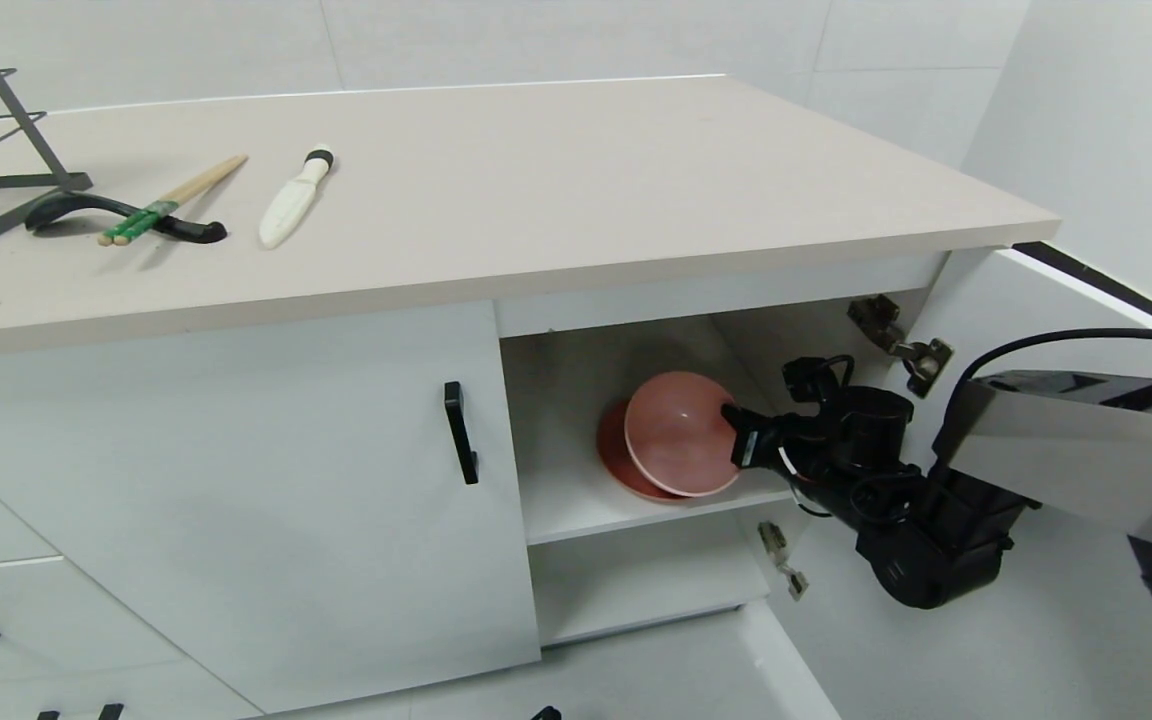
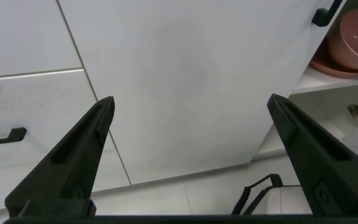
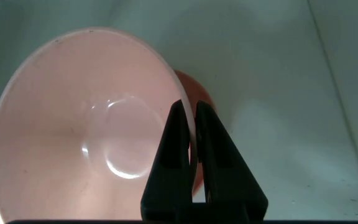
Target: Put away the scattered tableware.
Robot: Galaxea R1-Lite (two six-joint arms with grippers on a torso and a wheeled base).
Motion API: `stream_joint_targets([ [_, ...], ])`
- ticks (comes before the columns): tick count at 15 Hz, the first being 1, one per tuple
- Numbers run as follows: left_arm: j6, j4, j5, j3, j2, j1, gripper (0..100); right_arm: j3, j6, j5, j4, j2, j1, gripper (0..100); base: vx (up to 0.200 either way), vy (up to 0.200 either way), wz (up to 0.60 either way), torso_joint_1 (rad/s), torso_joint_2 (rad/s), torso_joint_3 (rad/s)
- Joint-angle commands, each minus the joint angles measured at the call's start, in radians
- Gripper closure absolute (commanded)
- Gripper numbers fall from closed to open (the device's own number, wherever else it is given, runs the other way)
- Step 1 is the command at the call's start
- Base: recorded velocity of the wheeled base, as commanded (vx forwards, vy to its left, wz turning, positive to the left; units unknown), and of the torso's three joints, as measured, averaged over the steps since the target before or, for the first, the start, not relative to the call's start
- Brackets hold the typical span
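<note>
right gripper (image 1: 736, 428) is seen inside the open cupboard, its jaws narrowed onto the rim of the pink bowl (image 1: 681, 432). the bowl is held tipped on edge, hollow toward the cupboard opening, at 9 o'clock of the gripper. a darker plate (image 1: 614, 455) lies on the upper shelf (image 1: 576, 512) at the bowl's 8 o'clock, partly hidden by it; whether the two touch cannot be told. left gripper (image 2: 191, 109) is spread wide, nothing held, pointed at the closed door (image 2: 179, 74). the step in hand is judged to be seating the bowl on the plate. to do it well, the bowl should be levelled foot-down, centred over the plate, and lowered until its weight is taken. the rim pinch is thin, so the jaws should be opened only once the bowl is seated, then drawn back toward 3 o'clock, clear of rim and hinge. chopsticks (image 1: 171, 200), a black spoon (image 1: 116, 215) and a white utensil (image 1: 294, 200) lie on the countertop (image 1: 586, 170) at 10 o'clock, not yet stowed.
</note>
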Motion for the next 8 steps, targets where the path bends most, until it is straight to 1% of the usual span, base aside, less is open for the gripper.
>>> stream_joint_targets([
  [1,0.0,0.0,0.0,0.0,0.002,0.0,0,-0.003,0.0,0.001,-0.001,0.013,0.004,100,0.0,0.0,0.0,0.0,0.0,0.0],
  [6,-0.003,0.0,0.001,0.0,0.002,0.0,0,-0.009,-0.005,0.001,-0.002,0.016,0.007,100,0.0,0.0,0.0,0.0,0.0,0.0],
  [8,-0.003,0.0,0.001,0.0,0.002,0.0,0,-0.011,-0.006,0.001,-0.03,0.024,0.014,100,0.0,0.0,0.0,0.0,0.0,0.0],
])
